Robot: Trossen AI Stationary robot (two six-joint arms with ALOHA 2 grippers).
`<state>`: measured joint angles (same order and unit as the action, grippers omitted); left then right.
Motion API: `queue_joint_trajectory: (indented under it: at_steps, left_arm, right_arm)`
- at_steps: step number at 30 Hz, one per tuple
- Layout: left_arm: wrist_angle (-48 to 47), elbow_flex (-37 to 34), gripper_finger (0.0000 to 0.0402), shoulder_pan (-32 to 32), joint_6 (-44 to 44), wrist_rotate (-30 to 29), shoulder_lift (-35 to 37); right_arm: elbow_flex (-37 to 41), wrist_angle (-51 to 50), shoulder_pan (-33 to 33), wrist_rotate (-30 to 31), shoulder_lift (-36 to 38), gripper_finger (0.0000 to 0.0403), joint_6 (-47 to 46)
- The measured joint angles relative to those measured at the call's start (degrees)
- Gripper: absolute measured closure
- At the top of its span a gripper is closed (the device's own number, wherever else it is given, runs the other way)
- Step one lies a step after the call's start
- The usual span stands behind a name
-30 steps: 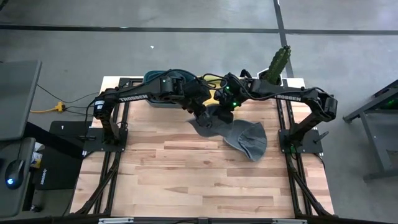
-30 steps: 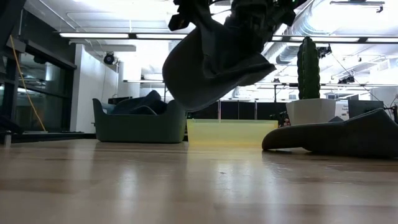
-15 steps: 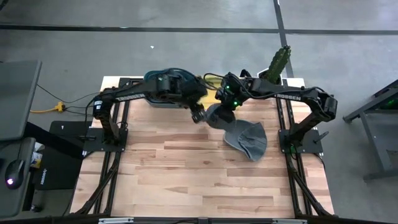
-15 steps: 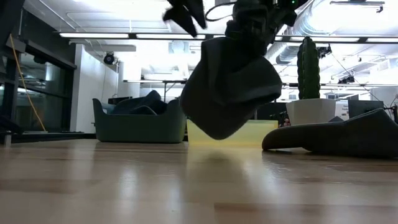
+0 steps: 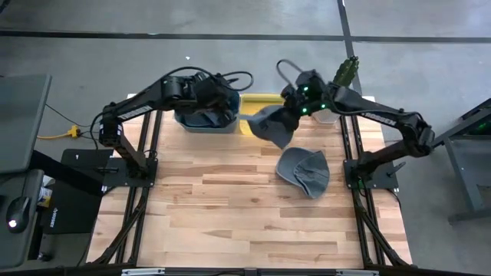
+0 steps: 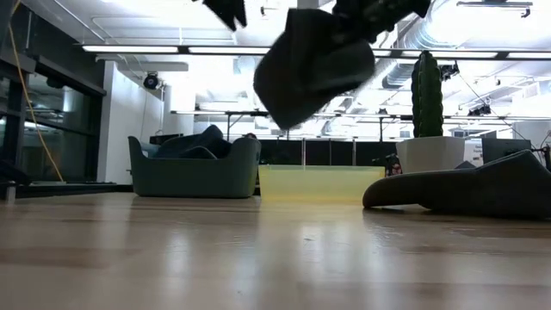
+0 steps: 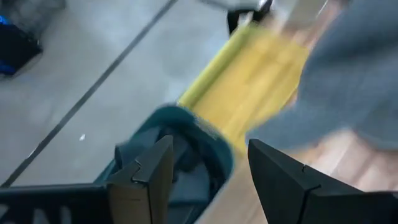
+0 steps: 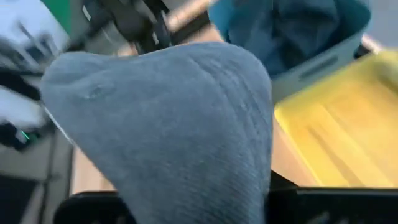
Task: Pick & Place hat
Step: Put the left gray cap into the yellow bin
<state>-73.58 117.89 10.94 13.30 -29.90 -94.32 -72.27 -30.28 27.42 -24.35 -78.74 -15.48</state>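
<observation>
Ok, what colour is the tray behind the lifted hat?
Yellow tray, clearest in the right wrist view.

Grey woven-cloth hat (image 8: 180, 124), soft and matt; desk (image 5: 230, 207) of smooth, faintly glossy wood planks; yellow bin (image 6: 320, 182) of translucent plastic.

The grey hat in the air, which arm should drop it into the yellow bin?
Right. The right hand holds the grey hat just beside the yellow bin. The left hand is open and empty over the teal bin.
</observation>
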Motion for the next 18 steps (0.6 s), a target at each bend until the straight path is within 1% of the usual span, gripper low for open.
queue_joint_trajectory:
  at_steps: [2, 4, 7, 9, 12, 14, 16, 18]
  left_arm:
    - [0.41, -2.26, 0.0220, 0.95, -0.22, 0.46, 0.80]
    - [3.74, -4.87, 0.0220, 1.65, -0.16, 0.34, 1.59]
    - [5.68, -9.77, 0.0220, 3.42, -1.77, 0.99, 3.68]
    - [11.27, -12.80, 0.0220, 3.82, -2.90, 1.06, 4.23]
    - [15.16, -18.51, 0.0220, 5.53, -5.11, 2.21, 5.79]
    - [20.28, -22.04, 0.0220, 6.15, -5.85, 2.95, 6.54]
    - [24.72, -26.43, 0.0220, 7.84, -5.86, 4.24, 7.31]
    - [28.10, -30.69, 0.0220, 10.07, -6.67, 7.72, 8.20]
  right_arm:
    - [0.00, 3.00, 1.35, -1.92, 0.99, 0.0403, -2.57]
    - [0.00, 5.37, 2.99, -4.87, 1.60, 0.0403, -4.86]
    - [0.00, 7.81, 5.65, -9.21, 1.67, 0.0403, -7.26]
    - [0.00, 8.71, 7.27, -11.51, 1.63, 0.0403, -8.55]
    - [0.00, 9.55, 9.82, -14.68, 1.63, 0.0403, -9.60]
    - [0.00, 9.68, 11.66, -17.18, 1.62, 0.0403, -10.20]
    - [0.00, 10.36, 13.38, -19.05, 1.62, 0.0403, -10.89]
    - [0.00, 10.78, 14.90, -19.94, 1.62, 0.0403, -11.53]
